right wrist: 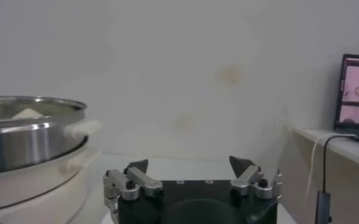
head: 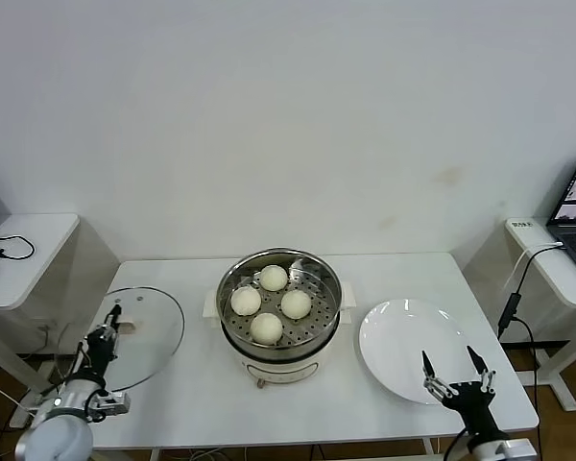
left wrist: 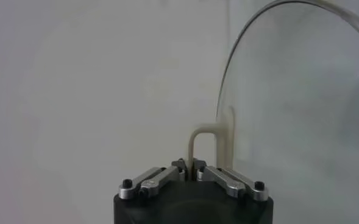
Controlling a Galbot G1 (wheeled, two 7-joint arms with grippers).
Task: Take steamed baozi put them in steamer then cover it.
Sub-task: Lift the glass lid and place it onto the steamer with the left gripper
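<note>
Four baozi (head: 270, 303) already in the steamer (head: 279, 322) at table centre, resting on the perforated tray; plate (head: 403, 351) on the right now bare. Only the covering left, by the look of it. Cover (head: 139, 336) at the table's left edge, tilted up off the surface rather than lying flat, its handle (left wrist: 211, 143) pinched between the closed fingers of the left gripper (head: 108, 324). Seen from the left wrist: cream handle loop rising straight out from between the shut fingertips, glass disc standing edge-on beside it, so the handle's long axis runs roughly across the gripper's reach. Steamer well apart from the cover, toward the robot's right and slightly farther back; hence a sideways carry toward the centre, then a levelling of the disc so the metal rim meets the pot rim all round. Left arm plainly the nearer one and already holding. Right gripper (head: 454, 375) parked well up over the plate's near edge, fingers spread wide, holding nothing, with the pot off to its left. Main risk, as a judgement: lid set down off-centre or still tilted, catching one side of the rim.
</note>
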